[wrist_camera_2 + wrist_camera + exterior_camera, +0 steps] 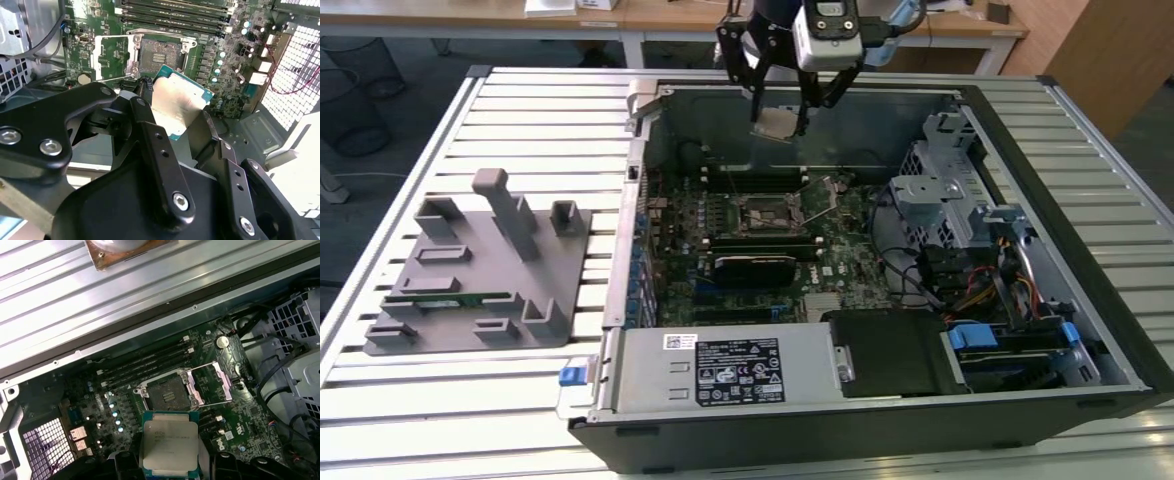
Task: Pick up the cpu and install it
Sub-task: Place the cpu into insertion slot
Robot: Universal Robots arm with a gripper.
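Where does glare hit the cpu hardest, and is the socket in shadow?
Second wrist view: strong glare whitens the cpu top. First wrist view: cpu evenly lit, socket dim but visible. Exterior view: case interior darker than the bright table.

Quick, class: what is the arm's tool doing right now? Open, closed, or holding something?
The tool is closed on the cpu, holding it in the air over the open computer case.
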